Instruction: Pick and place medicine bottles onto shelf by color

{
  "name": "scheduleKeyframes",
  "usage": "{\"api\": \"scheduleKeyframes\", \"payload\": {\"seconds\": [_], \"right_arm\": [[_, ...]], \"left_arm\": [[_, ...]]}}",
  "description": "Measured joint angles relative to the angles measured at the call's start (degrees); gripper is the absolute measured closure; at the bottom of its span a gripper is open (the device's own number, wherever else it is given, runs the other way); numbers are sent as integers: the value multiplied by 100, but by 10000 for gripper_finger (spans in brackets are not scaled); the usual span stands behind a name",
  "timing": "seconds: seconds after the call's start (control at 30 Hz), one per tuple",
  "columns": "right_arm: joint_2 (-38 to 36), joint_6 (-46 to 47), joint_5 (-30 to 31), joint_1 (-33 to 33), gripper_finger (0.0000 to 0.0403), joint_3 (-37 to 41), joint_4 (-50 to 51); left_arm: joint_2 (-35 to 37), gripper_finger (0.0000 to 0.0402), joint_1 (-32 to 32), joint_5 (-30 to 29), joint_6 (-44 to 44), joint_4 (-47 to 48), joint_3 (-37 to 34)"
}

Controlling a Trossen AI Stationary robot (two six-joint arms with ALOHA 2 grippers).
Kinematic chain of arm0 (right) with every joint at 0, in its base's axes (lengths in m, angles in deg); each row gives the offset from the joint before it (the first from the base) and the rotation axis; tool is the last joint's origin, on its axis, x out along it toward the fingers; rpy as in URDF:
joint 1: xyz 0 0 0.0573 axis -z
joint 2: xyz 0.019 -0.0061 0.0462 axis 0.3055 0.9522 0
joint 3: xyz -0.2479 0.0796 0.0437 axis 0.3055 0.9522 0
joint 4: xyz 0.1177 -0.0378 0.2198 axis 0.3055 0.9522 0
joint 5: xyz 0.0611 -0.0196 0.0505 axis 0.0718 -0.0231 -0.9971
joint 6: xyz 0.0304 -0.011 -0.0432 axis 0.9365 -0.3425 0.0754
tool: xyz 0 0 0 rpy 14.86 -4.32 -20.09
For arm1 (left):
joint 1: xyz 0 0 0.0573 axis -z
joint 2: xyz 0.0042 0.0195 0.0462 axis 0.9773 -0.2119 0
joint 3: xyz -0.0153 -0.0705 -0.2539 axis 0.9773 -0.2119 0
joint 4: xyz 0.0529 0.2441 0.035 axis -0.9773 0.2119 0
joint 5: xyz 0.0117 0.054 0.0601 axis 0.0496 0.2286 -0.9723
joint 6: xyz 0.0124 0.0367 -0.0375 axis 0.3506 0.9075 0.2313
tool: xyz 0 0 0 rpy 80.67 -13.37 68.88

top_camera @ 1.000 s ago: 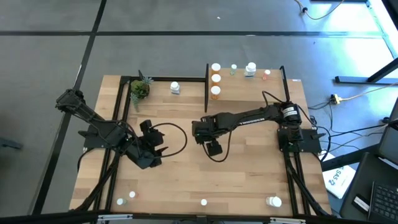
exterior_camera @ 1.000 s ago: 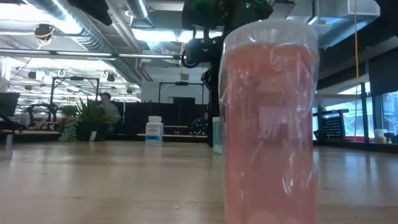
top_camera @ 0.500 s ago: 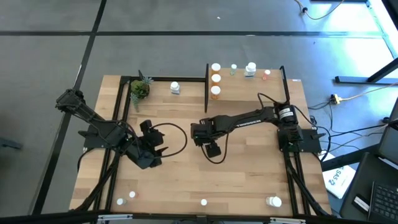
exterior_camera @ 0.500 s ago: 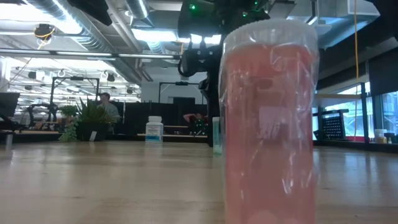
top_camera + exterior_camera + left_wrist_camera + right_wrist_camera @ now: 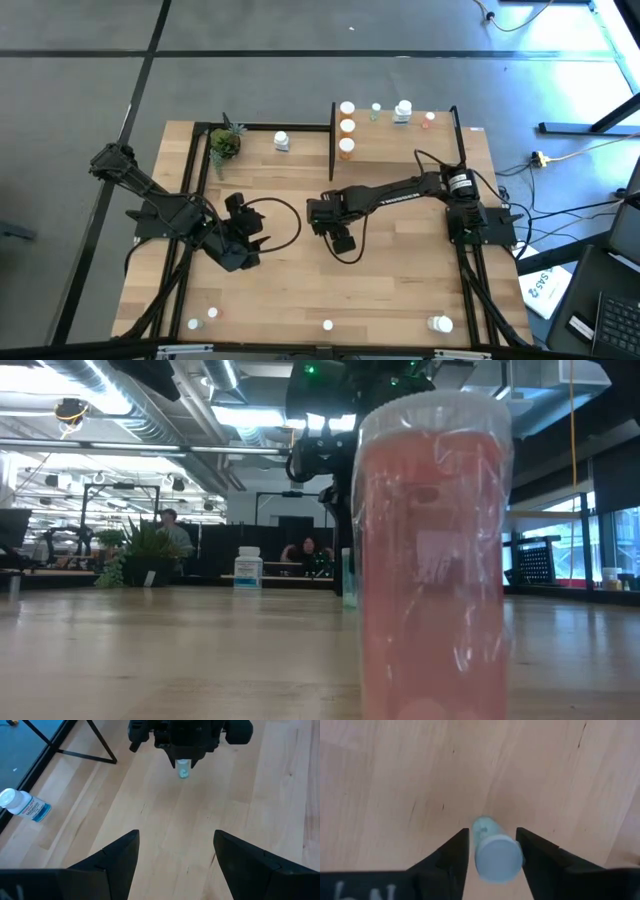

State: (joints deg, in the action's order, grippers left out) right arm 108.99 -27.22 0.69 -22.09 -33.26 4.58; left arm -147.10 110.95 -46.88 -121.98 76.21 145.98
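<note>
Gripping: my right gripper [image 5: 492, 851] clamps the green bottle [image 5: 492, 849], down nearer the table since a second ago.
Waiting: left gripper [image 5: 175, 851] apart, over the open table.

Pinkish-red bottle close against the table-level camera

A pinkish-red bottle [image 5: 432, 560] with a pale cap is seen filling the right of centre, standing upright on the wooden table [image 5: 160, 650]. Above and behind it a dark robot arm [image 5: 330, 420] is hung. Farther back, a white bottle [image 5: 248, 568], a potted plant [image 5: 145, 555] and a seated person [image 5: 172, 530] are shown.
</note>
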Motion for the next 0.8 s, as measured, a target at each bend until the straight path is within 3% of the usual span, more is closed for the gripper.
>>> {"api": "scheduleKeyframes", "payload": {"seconds": [0.3, 0.57, 0.8], "right_arm": [[-3, 1, -4, -6, 287, 0, 1], [-200, 9, -11, -31, 281, -109, 224], [-247, 9, -13, -162, 287, -716, 1027]], "left_arm": [[0, 152, 0, 2, 0, 0, 0], [0, 152, 0, 0, 0, 0, 0], [2, 152, -2, 0, -1, -12, 0]]}}
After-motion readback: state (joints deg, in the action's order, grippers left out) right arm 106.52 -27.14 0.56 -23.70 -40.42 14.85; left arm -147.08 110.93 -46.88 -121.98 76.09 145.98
